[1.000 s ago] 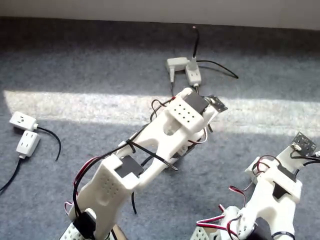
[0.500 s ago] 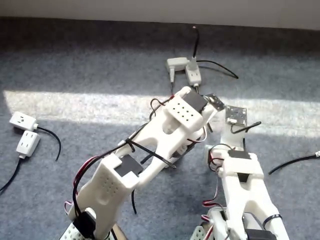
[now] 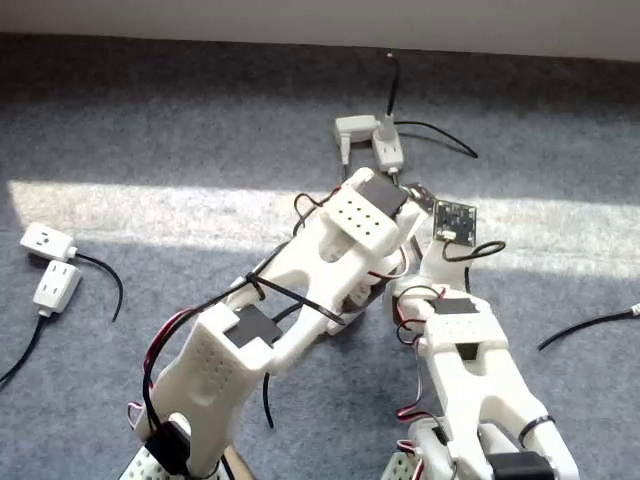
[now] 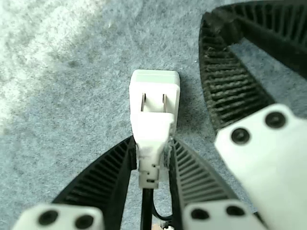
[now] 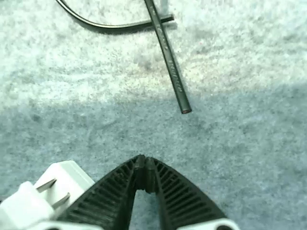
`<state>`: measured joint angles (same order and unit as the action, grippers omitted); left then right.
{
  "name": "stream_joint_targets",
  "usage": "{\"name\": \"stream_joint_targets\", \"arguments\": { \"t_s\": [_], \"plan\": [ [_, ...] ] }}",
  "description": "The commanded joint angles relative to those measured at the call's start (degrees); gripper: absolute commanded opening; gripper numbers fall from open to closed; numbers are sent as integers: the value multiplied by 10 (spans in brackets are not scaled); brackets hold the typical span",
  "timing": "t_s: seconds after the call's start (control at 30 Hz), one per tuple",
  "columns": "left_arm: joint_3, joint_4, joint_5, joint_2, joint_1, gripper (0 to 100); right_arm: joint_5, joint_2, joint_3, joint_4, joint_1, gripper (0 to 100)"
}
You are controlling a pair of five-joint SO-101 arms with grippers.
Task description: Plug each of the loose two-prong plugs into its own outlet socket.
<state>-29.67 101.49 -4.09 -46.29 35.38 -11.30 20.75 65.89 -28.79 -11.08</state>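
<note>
The left arm (image 3: 300, 280) stretches across the grey carpeted bench (image 3: 150, 120) to its middle, toward the far edge, and the right arm (image 3: 470, 350) stands close beside it. The left pincer (image 4: 153, 143) is closed on a white two-prong plug (image 4: 152, 127), its ribbed black fingers (image 4: 112, 179) pressed against either side of the plug's narrow neck, where the black cord comes out. The plug's two flat prongs point at a white socket block (image 4: 155, 79) lying on the carpet right against it. Part of each prong is exposed, and how far in they sit cannot be told.

The right pincer (image 5: 144, 165) is fully closed with nothing between its tips, low over the carpet just beside the plug and block. Beyond it lies a loose black cord (image 5: 168, 67) with a cut end.

Near the far edge, just past the left arm's wrist, sits a cluster of white plug and socket pieces (image 3: 388, 148) with black cords. By the left edge, two white outlet sockets (image 3: 45, 240) (image 3: 57, 285) lie close together, well apart from both arms.
</note>
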Motion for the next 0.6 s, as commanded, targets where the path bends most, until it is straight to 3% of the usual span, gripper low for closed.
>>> {"name": "stream_joint_targets", "arguments": {
  "t_s": [0.0, 0.2, 0.3, 0.4, 0.57],
  "plan": [
    [18, -3, -4, -36, -27, 7, -4, -95, -102, -60, -20, 8],
    [19, -3, -3, -36, -45, 7, -4, -176, -209, -187, 25, 8],
    [18, -3, 14, -36, -55, 7, -5, -160, -212, -189, 99, 8],
    [18, -4, 29, -36, -63, 7, -62, -131, -211, -191, 160, 8],
    [18, -4, 30, -36, -78, 7, -89, -98, -194, -189, 204, 8]
  ]
}}
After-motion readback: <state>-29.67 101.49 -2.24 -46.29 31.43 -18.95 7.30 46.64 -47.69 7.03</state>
